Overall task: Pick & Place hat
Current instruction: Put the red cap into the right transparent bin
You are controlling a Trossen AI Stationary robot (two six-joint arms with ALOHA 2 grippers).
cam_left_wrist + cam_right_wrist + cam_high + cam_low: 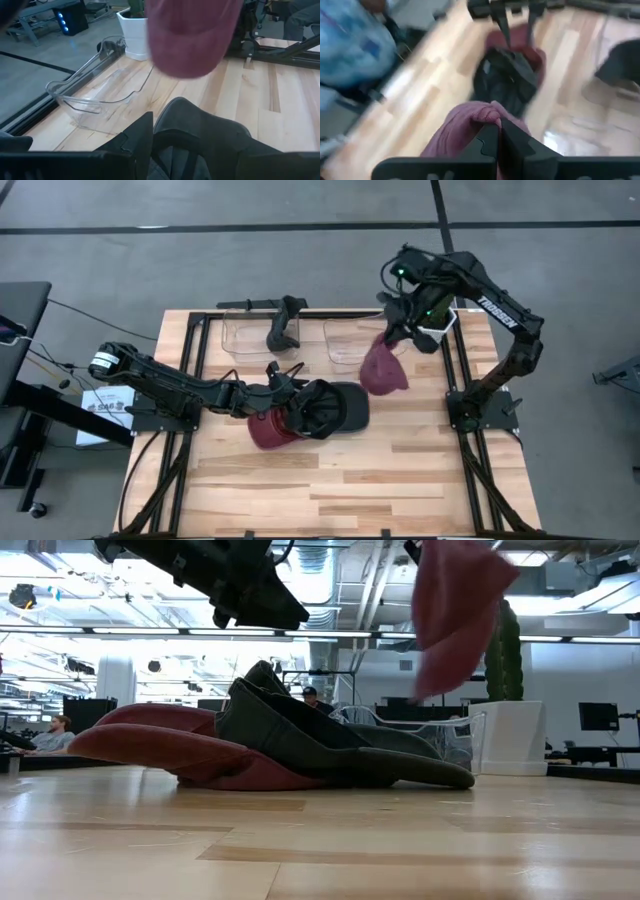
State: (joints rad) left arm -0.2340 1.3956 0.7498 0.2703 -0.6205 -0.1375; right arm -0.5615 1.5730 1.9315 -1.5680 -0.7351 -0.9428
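The right claw (pixel 496 131) is clamped on a maroon hat (pixel 383 367), hanging in the air at the edge of the right bin (pixel 350 340) (not yet dropped in). Left claw (pixel 300 412), fingers apart, hovers over the pile (pixel 300 420) left on the counter (pixel 400 470): a dark hat and another maroon one.

The raised maroon hat (pixel 455 610) is cut off at the low view's top edge; the right wrist view's background is motion-blurred

Hat pile (pixel 310 415) blocks centre; table (pixel 400 480) front free.
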